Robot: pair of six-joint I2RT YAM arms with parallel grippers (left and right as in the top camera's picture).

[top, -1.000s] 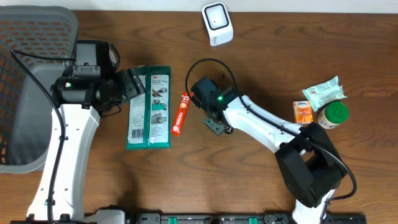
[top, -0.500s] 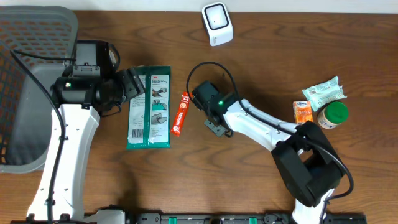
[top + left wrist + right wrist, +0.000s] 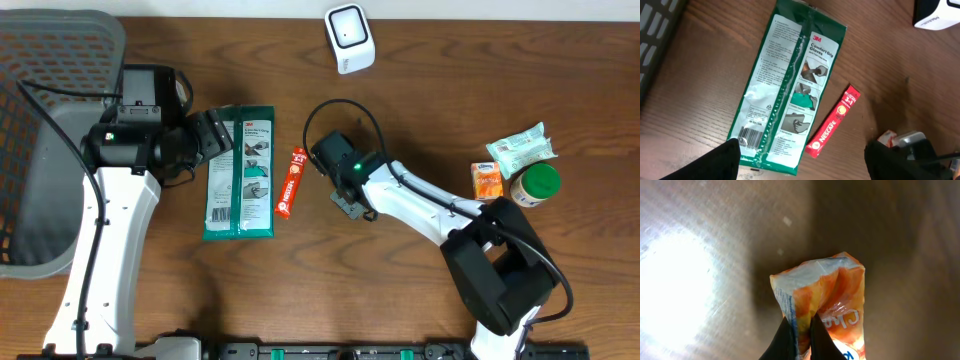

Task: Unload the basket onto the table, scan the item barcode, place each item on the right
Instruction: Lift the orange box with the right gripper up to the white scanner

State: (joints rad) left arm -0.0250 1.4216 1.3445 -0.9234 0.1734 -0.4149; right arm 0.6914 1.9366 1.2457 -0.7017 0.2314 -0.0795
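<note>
1. The right gripper [image 3: 801, 339] is clamped on the orange sachet [image 3: 827, 295]. In the right wrist view its two dark fingers [image 3: 786, 341] meet with only the thin packet between them
2. The pinch sits on the sachet's lower left part, close to its left edge. The crimped whitish end sticks out past the fingertips towards the top of that view. The orange body, lettered "Cha", runs down to the right of the fingers and out of the bottom edge
3. The wooden table [image 3: 700, 240] behind the sachet is blurred and has a bright patch of glare. Whether the sachet touches the wood cannot be told
4. In the overhead view the right arm [image 3: 410, 200] reaches from the lower right to the middle of the table. Its wrist is just right of the red Nescafe stick [image 3: 290, 183] and apart from it. The sachet is hidden under the wrist in that view
5. The white scanner [image 3: 348, 38] stands at the far edge of the table, well apart from the right wrist and the held sachet
6. The left gripper [image 3: 802, 150] has its fingers spread wide and holds nothing. In the left wrist view the lower end of the green glove pack [image 3: 785, 90] and the lower end of the Nescafe stick lie in the gap between the fingers
7. A grey mesh basket [image 3: 40, 60] stands at the left edge, beside the left arm
8. At the right side, a wipes pack [image 3: 520, 150], a small orange box [image 3: 487, 180] and a green-lidded jar [image 3: 535, 185] stand close together
</note>
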